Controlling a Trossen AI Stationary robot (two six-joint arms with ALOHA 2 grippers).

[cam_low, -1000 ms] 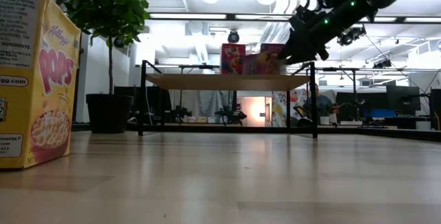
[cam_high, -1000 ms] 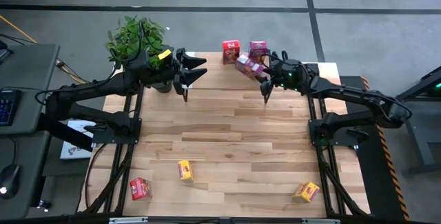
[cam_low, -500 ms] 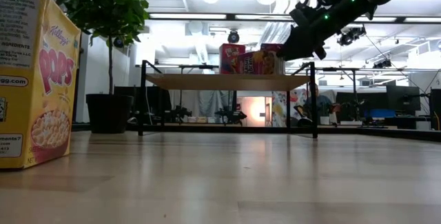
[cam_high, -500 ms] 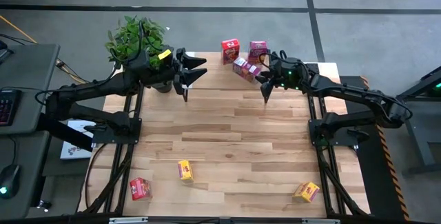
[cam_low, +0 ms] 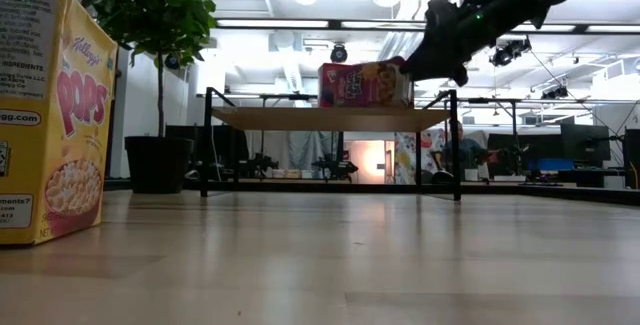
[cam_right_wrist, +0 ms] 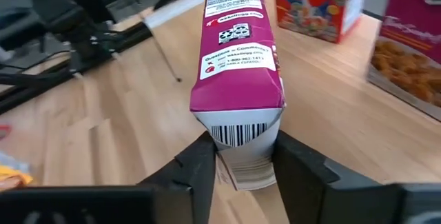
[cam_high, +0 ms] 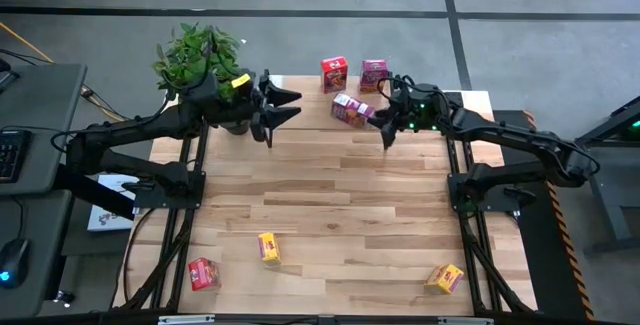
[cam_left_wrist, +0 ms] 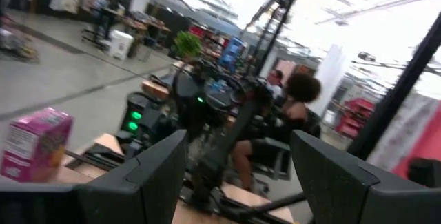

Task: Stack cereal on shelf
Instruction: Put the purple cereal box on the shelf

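My right gripper (cam_high: 378,117) is shut on a pink cereal box (cam_high: 350,110) over the shelf's light wood top (cam_high: 300,90) at the table's far side. A red box (cam_high: 334,73) and a second pink box (cam_high: 374,73) stand upright on the shelf behind it. On the near part of the table lie a red box (cam_high: 203,273) and two yellow boxes (cam_high: 269,248) (cam_high: 445,278). My left gripper (cam_high: 290,105) hovers open over the shelf's left part, near the plant, with nothing between its fingers (cam_left_wrist: 148,176). My right gripper pinches the pink box's barcode end (cam_right_wrist: 241,136) between its two fingers (cam_right_wrist: 201,165), one on each broad face. The fingers come from the table's right, slanting down, in line with the box's length. The box lies nearly level, pointing left; whether it rests on the shelf top (cam_low: 330,115), I cannot tell.
A potted plant (cam_high: 197,57) stands at the shelf's far left, beside my left arm. In the low view a yellow box (cam_low: 50,115) fills the left edge, close to the camera. A person (cam_left_wrist: 293,107) sits in the room beyond the table. Bare wood (cam_high: 340,195) spans the table's middle.
My right gripper has turned at the wrist. The pink box has swung with it from a slant near the standing boxes to nearly level, its free end now farther toward the table's left and near side. My left arm has moved slightly toward the near side.
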